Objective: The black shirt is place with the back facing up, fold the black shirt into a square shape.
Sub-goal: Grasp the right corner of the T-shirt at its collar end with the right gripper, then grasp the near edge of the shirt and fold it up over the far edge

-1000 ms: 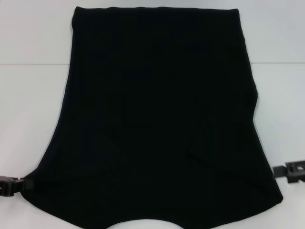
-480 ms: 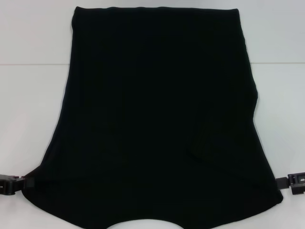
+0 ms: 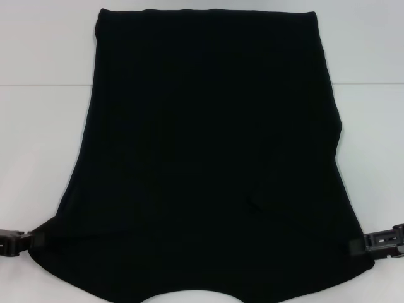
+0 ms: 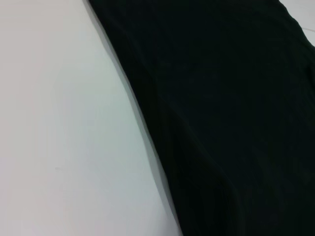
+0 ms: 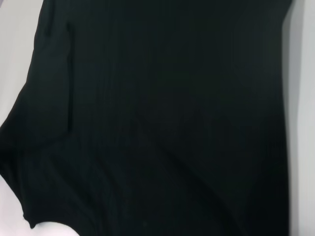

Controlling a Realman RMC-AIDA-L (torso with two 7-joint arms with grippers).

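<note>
Black shirt (image 3: 208,158) lies flat on the white tabletop (image 3: 38,126), plain side up, narrowed with straight side edges, its curved neckline nearest the robot. Left pincer (image 3: 31,242) reaches in low at the near left corner, right pincer (image 3: 361,244) at the near right corner; whether either grips the cloth cannot be told.

A plain white table (image 3: 38,158) is seen filling the whole background. A thin straight seam (image 3: 44,84) is seen running across the table's far part, perhaps a joint between two panels. The table is lit evenly, without strong shadows.
</note>
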